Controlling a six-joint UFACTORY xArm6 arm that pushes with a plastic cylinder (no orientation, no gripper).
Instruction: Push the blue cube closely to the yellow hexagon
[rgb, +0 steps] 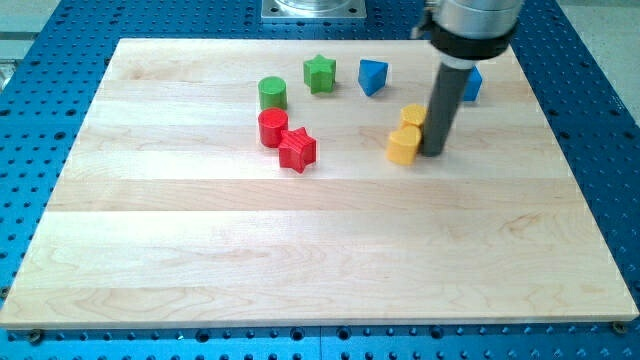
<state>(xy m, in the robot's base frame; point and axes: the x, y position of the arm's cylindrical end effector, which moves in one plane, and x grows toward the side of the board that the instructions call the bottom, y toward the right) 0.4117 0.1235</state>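
The blue cube (472, 85) lies near the view's top right, mostly hidden behind my rod. A yellow block (404, 144), the heart, lies near the board's middle right, touching the yellow hexagon (412, 115) just above it. My tip (434, 151) rests on the board right beside the lower yellow block, at its right side. The blue cube is above and to the right of my tip, apart from the yellow blocks.
Another blue block (372, 76), a green star (319, 73) and a green cylinder (272, 93) lie along the top. A red cylinder (272, 127) and a red star (297, 149) touch left of centre. The wooden board (300, 250) sits on a blue perforated table.
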